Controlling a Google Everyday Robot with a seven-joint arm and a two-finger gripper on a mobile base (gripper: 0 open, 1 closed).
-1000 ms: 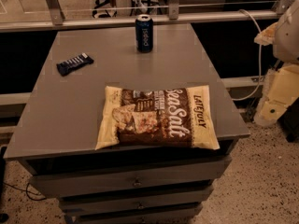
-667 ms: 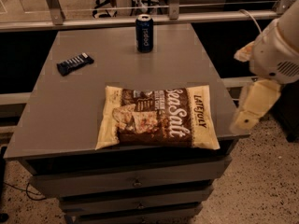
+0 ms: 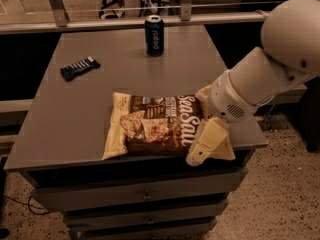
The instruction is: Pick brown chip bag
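Currently the cream-coloured gripper [image 3: 207, 147] hangs at the lower right of centre in the frame, over the right end of the large crinkly brown chip bag with cream-yellow ends [image 3: 152, 130], and it hides that end. It is open. The bag lies flat near the front edge of the grey tabletop [image 3: 125, 79], with its white script running toward the gripper. To do the pick well, the gripper probably needs to come down on a part of the bag that can bunch up, such as the puffed middle or a crimped end, since a flat slippery film gives little to pinch. A grip taken too near the edge may slide the bag toward the front lip instead of lifting it. The thick white arm [image 3: 270, 69] reaches in from the upper right. A dark blue soda can [image 3: 154, 35] stands upright at the far side, well apart, and a small dark candy bar wrapper [image 3: 80, 68] lies at the upper left. Grey drawers [image 3: 145, 196] sit below, with speckled floor [image 3: 280, 204] at the lower right.
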